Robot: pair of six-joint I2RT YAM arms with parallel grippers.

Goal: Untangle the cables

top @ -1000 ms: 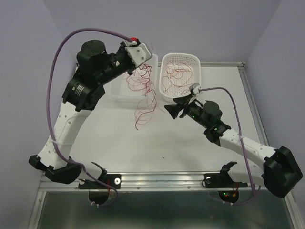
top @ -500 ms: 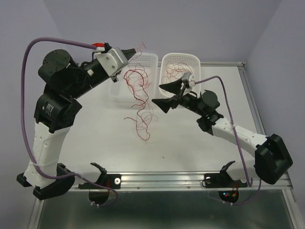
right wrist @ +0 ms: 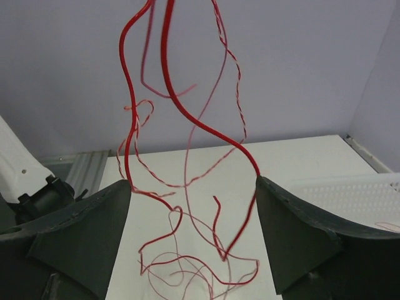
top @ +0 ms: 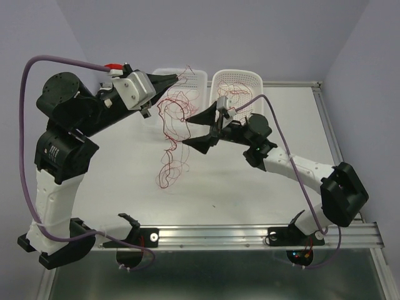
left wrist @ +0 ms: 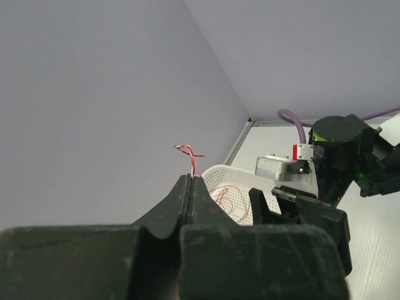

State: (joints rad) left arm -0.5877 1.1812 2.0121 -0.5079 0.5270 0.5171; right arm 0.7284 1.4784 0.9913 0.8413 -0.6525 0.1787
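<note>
Pale lilac walls [top: 250, 31] close in a white surface [top: 250, 194], with a white perforated basket [top: 260, 87] at its far side; a few red strands lie in it. The cables [top: 170, 147] are not on the surface. They hang in the air as one loose red tangle, between the two arms and in front of the basket.

The left fingers [top: 164, 81] are pressed together on the top of the bunch. In the left wrist view a short twisted end [left wrist: 189, 153] pokes up from the pinch. The right fingers [top: 201, 116] stand wide apart beside the hanging bunch. In the right wrist view several strands drop through the gap between them, and none is clamped.

These wires look nearly weightless and very limp. They will likely swing with any move and snag on each other. They are probably too thin to hold unless the fingers close fully. The thicker, bright red strand in the gap looks like the easiest one to take. A hold low on it, below the crossings, should let it be drawn sideways out of the rest. A hard pull could tighten the loops.
</note>
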